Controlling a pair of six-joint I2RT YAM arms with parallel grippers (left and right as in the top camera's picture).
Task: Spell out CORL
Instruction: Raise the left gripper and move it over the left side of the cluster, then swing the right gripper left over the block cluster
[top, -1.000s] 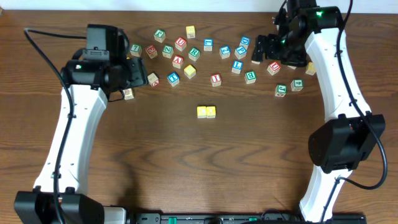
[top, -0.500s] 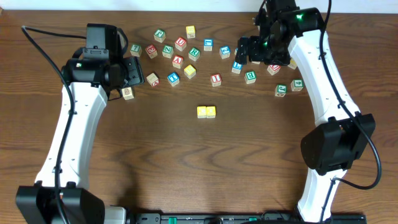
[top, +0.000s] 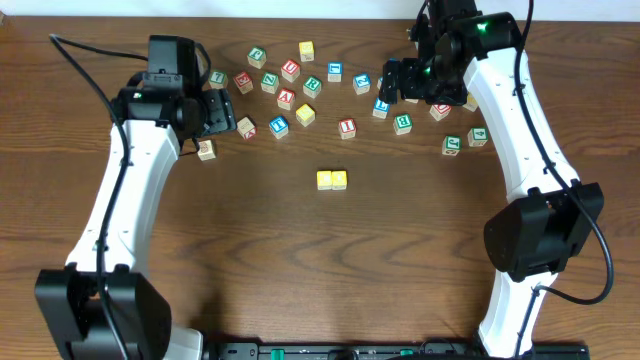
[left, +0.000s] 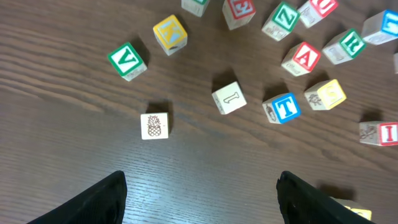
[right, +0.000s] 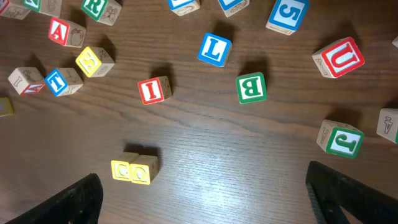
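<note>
Your left gripper (left: 202, 196) is spread wide with nothing between its fingers, and it hangs over the left end of the scattered cubes. From there the R block (top: 312, 86), white with a green letter, lies off to the gripper's right and a little toward the far edge of the table (top: 400, 250), with a few other cubes in between. In the left wrist view it sits near the right border.

Nearer the arm bases, well apart from the scatter, the yellow C block (right: 121, 169) and O block (right: 145, 169) touch side by side. Their row runs left to right, and the wood just right of the O is bare. Judging by that, R is the letter due next, and that bare spot is where it belongs.

Right of the R block lies the L block (top: 381, 106), white with a blue letter. Your right gripper (right: 202, 193) is also fully spread and empty, and it hovers close by the L. In its wrist view the L is almost straight ahead between the finger lines, while the R is up in the top left corner.

So the right arm is clearly the one for L. The R lies roughly midway between the two grippers, and from overhead it is hard to say which is nearer.
</note>
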